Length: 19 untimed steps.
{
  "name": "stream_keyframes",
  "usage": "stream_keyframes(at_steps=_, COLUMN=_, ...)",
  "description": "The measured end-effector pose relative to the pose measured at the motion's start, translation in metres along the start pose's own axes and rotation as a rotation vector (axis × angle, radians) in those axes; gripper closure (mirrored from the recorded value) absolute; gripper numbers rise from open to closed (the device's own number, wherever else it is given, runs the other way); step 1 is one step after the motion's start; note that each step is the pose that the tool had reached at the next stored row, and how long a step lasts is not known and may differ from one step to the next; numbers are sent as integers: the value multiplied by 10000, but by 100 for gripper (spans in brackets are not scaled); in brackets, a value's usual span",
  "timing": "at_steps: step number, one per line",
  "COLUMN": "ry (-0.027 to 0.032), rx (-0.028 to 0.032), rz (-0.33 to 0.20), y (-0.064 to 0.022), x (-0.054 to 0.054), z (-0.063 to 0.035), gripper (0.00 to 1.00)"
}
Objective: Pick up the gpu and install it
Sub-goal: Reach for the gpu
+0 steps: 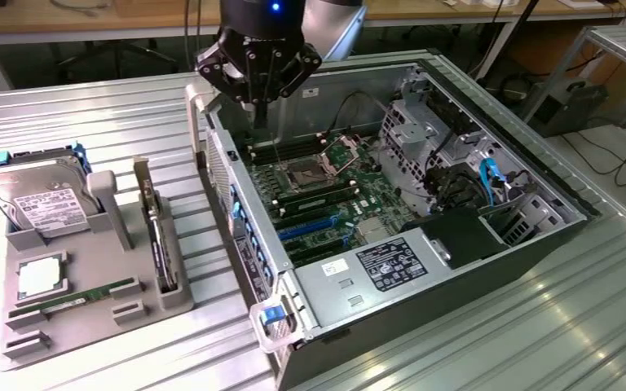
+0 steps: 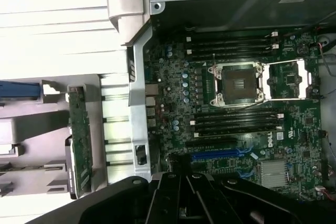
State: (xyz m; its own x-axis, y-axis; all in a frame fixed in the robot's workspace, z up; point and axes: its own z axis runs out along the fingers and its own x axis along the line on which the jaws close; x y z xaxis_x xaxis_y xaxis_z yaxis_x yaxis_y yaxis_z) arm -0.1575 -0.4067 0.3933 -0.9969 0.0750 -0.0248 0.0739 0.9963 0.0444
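- Gripper (image 1: 261, 124) hangs over the far corner of the open computer case (image 1: 509, 126), just above the memory-slot end of the motherboard (image 1: 324, 191).
- Fingers (image 1: 260, 112) are clenched together and point straight down. Nothing is between them.
- The gpu (image 1: 159, 236) is not yet picked up. It stands on its long edge in a slot of the grey holder tray (image 1: 172, 299), outside the case, on the ribbed metal surface (image 1: 74, 114).
- Key relation: from the fingers, the gpu lies toward the exterior view's left and nearer that camera, across the case's rear wall. The two are well apart.
- Long axis of the gpu runs roughly parallel to that rear wall, leading from the far side toward the camera in the exterior view. The thin top edge faces up.
- The wrist view agrees: the card sits on edge beside the case wall, off to one side of the gripper body.
- Cannot tell which end carries the bracket.
- Also in the tray: hard drive (image 1: 41, 204) upright at the far end, a processor chip (image 1: 41, 273) lying flat, and a RAM stick (image 1: 74, 295) standing on its long edge, all further to the exterior view's left than the gpu.
- The blue expansion slots (image 1: 307, 230) on the motherboard look unoccupied, so I judge the install not begun.
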Motion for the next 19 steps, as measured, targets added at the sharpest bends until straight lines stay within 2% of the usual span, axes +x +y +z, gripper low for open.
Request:
stream_keyframes(at_steps=2, ry=1, rx=1, rz=-1, y=-24, x=63, z=-3, gripper=89)
stream_keyframes(at_steps=6, ry=-1, rx=-1, rz=-2, y=-119, x=321, z=-3, gripper=89)
stream_keyframes(at_steps=19, ry=0, rx=0, rz=-4, y=-270, x=856, z=97, gripper=89)
